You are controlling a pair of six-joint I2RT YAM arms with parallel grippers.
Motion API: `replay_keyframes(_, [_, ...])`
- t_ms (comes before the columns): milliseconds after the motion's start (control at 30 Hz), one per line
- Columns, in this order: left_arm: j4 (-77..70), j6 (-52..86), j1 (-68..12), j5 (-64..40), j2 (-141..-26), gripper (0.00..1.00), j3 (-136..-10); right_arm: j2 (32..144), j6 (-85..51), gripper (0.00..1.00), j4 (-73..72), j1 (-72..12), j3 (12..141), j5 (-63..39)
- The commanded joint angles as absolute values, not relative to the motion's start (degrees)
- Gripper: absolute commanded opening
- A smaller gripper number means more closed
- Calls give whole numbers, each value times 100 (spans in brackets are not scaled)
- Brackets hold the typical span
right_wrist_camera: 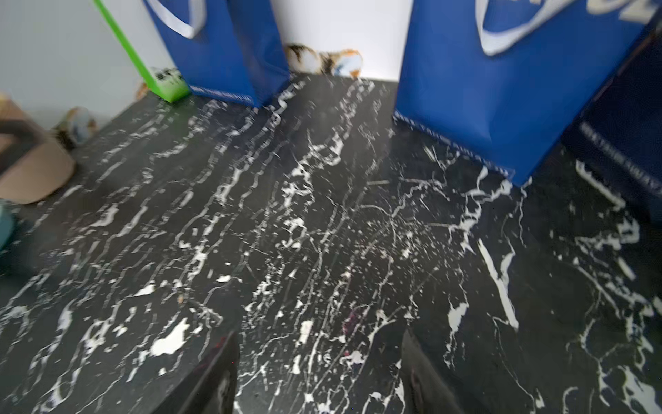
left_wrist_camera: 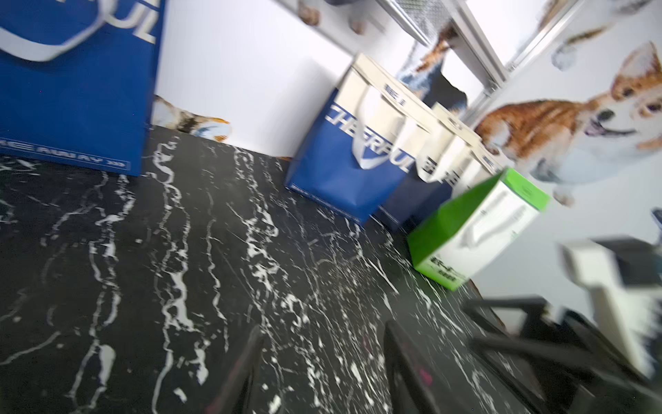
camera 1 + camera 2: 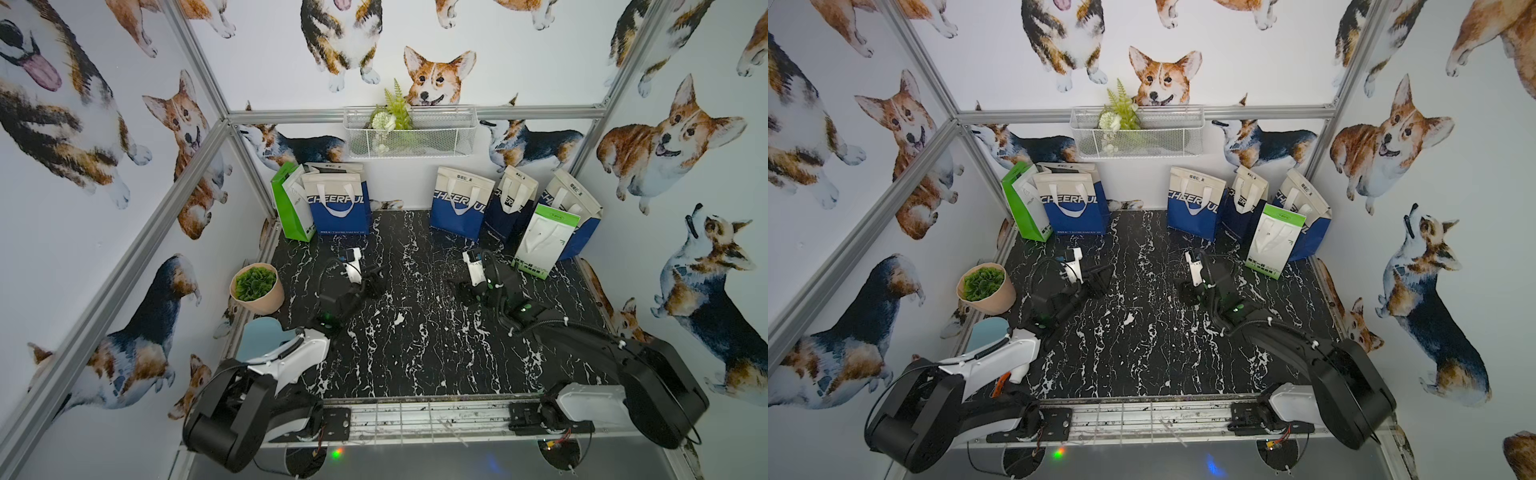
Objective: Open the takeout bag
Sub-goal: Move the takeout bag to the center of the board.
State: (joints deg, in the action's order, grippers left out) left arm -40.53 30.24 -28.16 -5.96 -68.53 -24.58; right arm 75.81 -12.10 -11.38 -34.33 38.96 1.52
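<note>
Several takeout bags stand along the back wall. A blue-and-cream bag and a green-edged white bag stand at the back left. Another blue-and-cream bag, a navy bag and a white-and-green bag stand at the back right. All have some depth, with their tops closed. My left gripper hovers open and empty over the black marble table, short of the left bags. My right gripper is open and empty too, in front of the right-hand blue bag.
A potted green plant and a pale blue dish sit at the table's left edge. A white wire basket with greenery hangs on the back wall. Aluminium frame posts and corgi-print walls enclose the table.
</note>
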Motion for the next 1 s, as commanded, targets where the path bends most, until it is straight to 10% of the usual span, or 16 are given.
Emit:
replay_keyframes(0, [-3715, 2753, -3258, -169, -6495, 57, -2080, 8272, -1454, 72, -864, -3065, 4689, 83])
replay_keyframes(967, [-3351, 2169, -3575, 112, -6588, 61, -2299, 11990, -1628, 70, 481, -826, 9886, -1017])
